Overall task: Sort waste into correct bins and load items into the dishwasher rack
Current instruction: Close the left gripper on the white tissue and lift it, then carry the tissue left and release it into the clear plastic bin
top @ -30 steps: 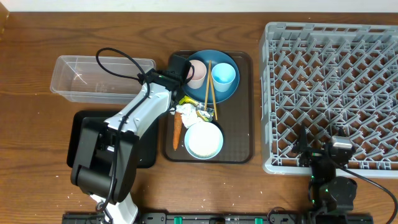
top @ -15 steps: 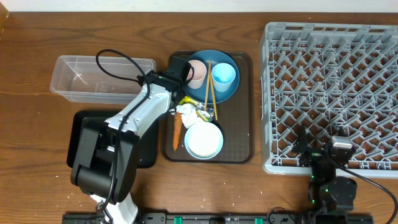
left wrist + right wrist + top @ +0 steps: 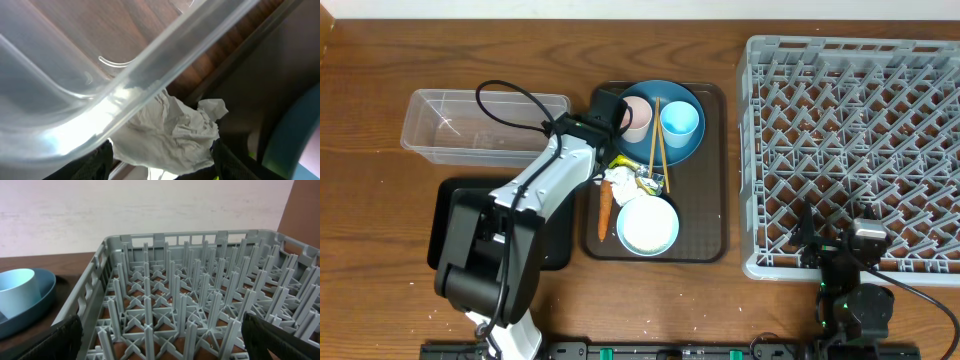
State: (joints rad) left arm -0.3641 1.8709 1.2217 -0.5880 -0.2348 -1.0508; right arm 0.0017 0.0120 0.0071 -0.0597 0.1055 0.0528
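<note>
Within left tool (image 3: 161, 161), crumpled white tissue (image 3: 167, 131)

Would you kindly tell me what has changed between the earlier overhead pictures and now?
Nothing visibly changed. The left gripper stays over the upper-left corner of the dark brown serving tray, beside the small pink cup; the open right gripper stays at the near edge of the large grey plastic lattice rack.

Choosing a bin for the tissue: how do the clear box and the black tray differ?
The clear box is see-through with tall walls; the black tray is opaque and shallow. The clear box looks empty; the black tray is partly hidden under the left arm. Both are rectangular and similar in footprint.
</note>
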